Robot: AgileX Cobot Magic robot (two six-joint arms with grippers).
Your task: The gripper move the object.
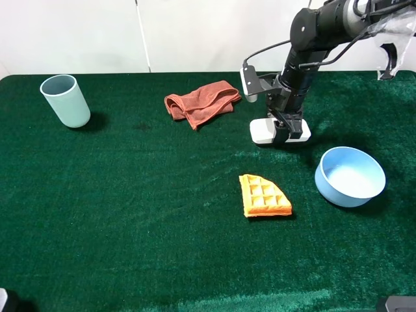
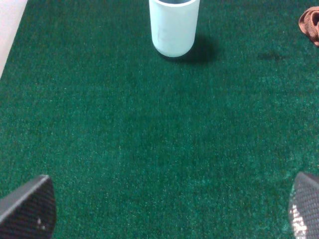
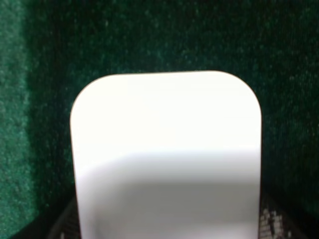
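Note:
The white case (image 1: 263, 131) is level, right of centre, near the back of the green cloth. My right gripper (image 1: 285, 133) comes down on it from above, with its black fingers on either side of the case's middle. In the right wrist view the case (image 3: 165, 149) fills the space between the two fingers (image 3: 271, 224), which touch its long sides. I cannot tell whether the case is lifted off the cloth. My left gripper (image 2: 169, 211) is open and empty over bare cloth; only its two fingertips (image 2: 30, 206) show.
An orange waffle wedge (image 1: 263, 195) lies in front of the case. A light blue bowl (image 1: 350, 176) stands at the right. A rust-red rag (image 1: 201, 103) lies to the case's back left. A pale blue cup (image 1: 65, 100) (image 2: 174, 25) stands at the far left.

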